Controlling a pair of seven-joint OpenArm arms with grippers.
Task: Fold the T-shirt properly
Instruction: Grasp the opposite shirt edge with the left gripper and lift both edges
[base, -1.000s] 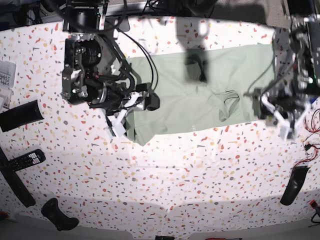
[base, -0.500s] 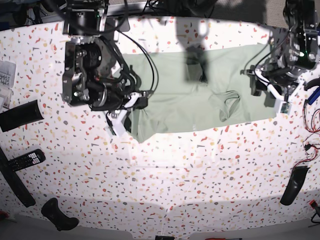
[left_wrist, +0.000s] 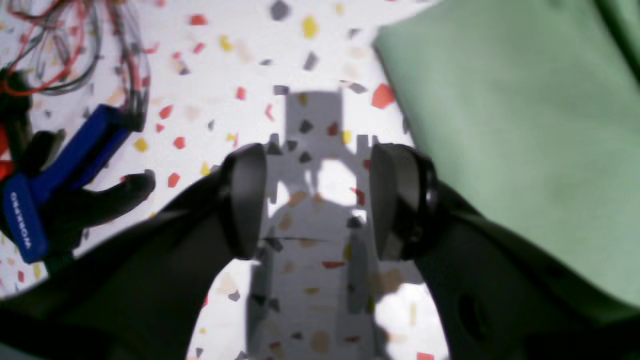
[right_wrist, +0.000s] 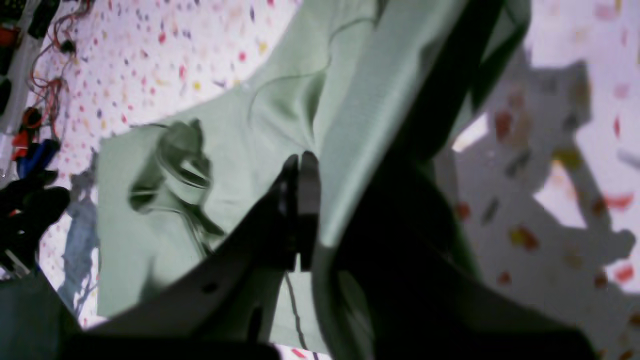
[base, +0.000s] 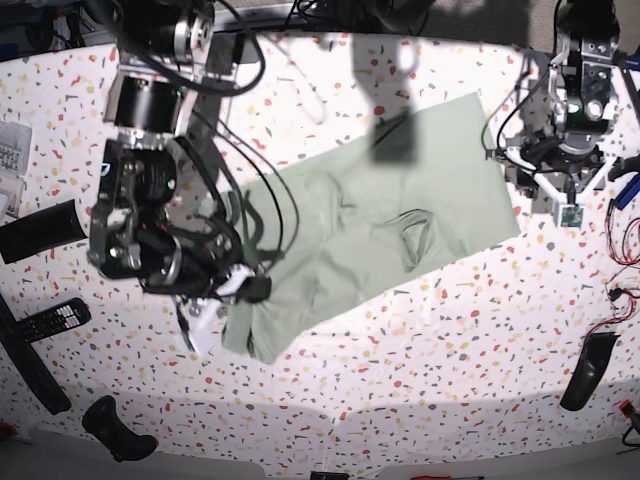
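The pale green T-shirt (base: 380, 215) lies slantwise on the speckled table, from the back right down to the front left. Its collar opening (base: 412, 232) faces up. My right gripper (base: 252, 291) is shut on the shirt's front-left end. In the right wrist view the closed fingertips (right_wrist: 299, 172) pinch the T-shirt (right_wrist: 235, 130), and cloth drapes over one finger. My left gripper (base: 556, 208) hangs open just off the shirt's right edge. In the left wrist view the left gripper (left_wrist: 320, 200) has only bare table between its fingers, with the T-shirt (left_wrist: 510, 125) to one side.
Remote controls (base: 52, 320) and a black bar (base: 40, 230) lie at the left edge. A black handle (base: 118, 430) sits front left and a black case (base: 587, 370) front right. A blue tool (base: 626, 190) and red wires (base: 622, 288) lie right of the left gripper.
My right gripper closed on the shirt's left end and pulled it toward the front left, so the shirt now lies slanted. My left gripper moved back and off the shirt's right edge.
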